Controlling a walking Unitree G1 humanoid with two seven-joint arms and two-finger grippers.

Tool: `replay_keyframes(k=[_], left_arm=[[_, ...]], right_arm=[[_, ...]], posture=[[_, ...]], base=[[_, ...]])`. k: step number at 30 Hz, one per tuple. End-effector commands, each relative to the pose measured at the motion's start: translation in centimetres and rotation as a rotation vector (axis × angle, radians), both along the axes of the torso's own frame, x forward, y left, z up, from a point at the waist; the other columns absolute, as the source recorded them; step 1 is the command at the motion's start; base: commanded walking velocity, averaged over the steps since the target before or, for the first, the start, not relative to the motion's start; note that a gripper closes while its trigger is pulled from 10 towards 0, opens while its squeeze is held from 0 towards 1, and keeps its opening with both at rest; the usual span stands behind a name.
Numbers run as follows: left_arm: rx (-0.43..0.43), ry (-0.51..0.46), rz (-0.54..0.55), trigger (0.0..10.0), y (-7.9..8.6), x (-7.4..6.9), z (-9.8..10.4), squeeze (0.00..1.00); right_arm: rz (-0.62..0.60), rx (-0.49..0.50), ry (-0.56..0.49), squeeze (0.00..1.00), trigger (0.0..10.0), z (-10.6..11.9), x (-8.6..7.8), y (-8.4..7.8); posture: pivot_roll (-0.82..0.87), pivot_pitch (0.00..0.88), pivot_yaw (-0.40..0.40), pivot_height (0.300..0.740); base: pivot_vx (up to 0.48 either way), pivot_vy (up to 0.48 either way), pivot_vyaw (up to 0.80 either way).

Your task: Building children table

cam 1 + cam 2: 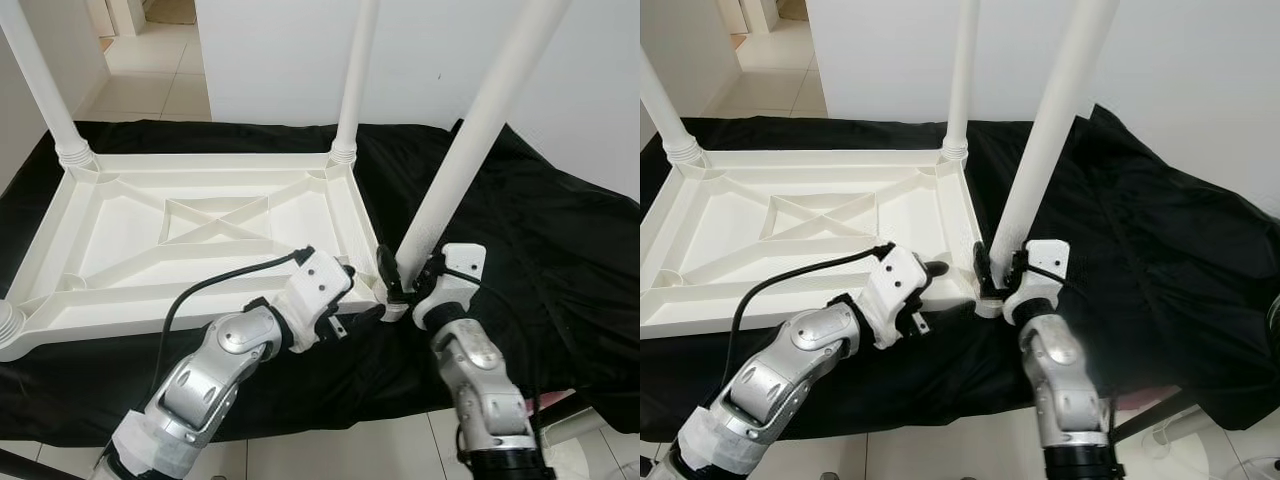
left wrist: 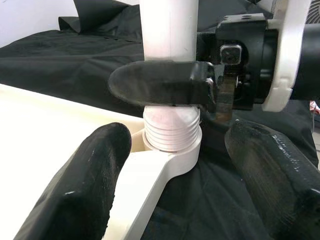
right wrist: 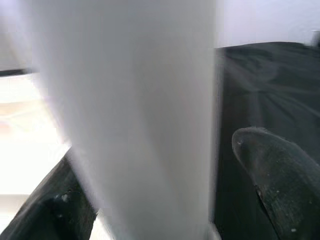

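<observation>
Table (image 1: 190, 225) upside down on black cloth (image 1: 540, 250), fourth leg (image 1: 470, 140) at its 4 o'clock corner between right gripper's open fingers, left gripper (image 1: 362, 305) spread beside socket; likely next: twisting leg home.

I have the tabletop (image 1: 190, 230) lying upside down on the cloth (image 1: 520, 240), with legs standing at its far-left (image 1: 45, 90) and far-right (image 1: 355, 80) corners. A third leg (image 1: 470, 150) rises from the near-right corner, right gripper (image 1: 408, 275) around its base, left gripper (image 1: 362, 300) just left.
</observation>
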State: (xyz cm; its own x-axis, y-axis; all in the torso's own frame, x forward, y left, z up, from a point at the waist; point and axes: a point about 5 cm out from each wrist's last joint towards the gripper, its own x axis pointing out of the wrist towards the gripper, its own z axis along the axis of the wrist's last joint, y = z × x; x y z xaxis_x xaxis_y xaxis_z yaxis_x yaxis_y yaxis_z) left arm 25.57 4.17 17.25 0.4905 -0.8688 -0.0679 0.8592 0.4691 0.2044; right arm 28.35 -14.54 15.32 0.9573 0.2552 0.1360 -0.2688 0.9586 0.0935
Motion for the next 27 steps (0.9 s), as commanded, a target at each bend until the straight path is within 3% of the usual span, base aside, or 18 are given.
replay_keyframes(k=[1,6,17,18,19,20,27], left_arm=[[0.008,0.001,-0.01,10.0,-0.1,0.0,0.0,0.0],[0.006,-0.002,-0.01,10.0,-0.1,0.1,0.1,0.0],[0.004,-0.011,-0.013,10.0,-0.3,0.4,0.3,0.0],[0.004,-0.012,-0.012,10.0,-0.3,0.4,0.3,0.0],[0.004,-0.012,-0.012,10.0,-0.3,0.4,0.3,0.0],[0.002,-0.013,-0.011,10.0,-0.3,0.4,0.3,0.0],[-0.001,-0.015,-0.011,10.0,-0.4,0.4,0.4,0.0]], right_arm=[[0.038,0.006,0.006,0.0,10.0,-0.1,0.0,0.3],[0.304,-0.113,-0.022,0.0,10.0,-0.3,0.5,-0.7],[0.435,-0.201,-0.014,0.0,10.0,0.2,2.7,-2.2],[0.447,-0.214,-0.007,0.0,5.1,0.1,2.8,-2.3],[0.447,-0.214,-0.007,0.0,5.1,0.1,2.8,-2.3],[0.48,-0.235,0.007,0.0,0.0,-0.1,2.8,-2.4],[0.537,-0.245,0.028,0.0,0.0,-0.7,2.9,-2.9]], posture=[[-0.06,0.095,-0.063,0.74],[-0.06,0.092,-0.059,0.74],[-0.06,0.085,-0.055,0.74],[-0.06,0.084,-0.055,0.74],[-0.06,0.084,-0.055,0.74],[-0.06,0.084,-0.056,0.74],[-0.06,0.083,-0.06,0.74]], base=[[0.0,0.0,0.0],[0.0,0.0,0.0],[0.0,0.0,0.0],[0.0,0.0,0.0],[0.0,0.0,0.0],[0.0,0.0,0.0],[0.0,0.0,0.0]])
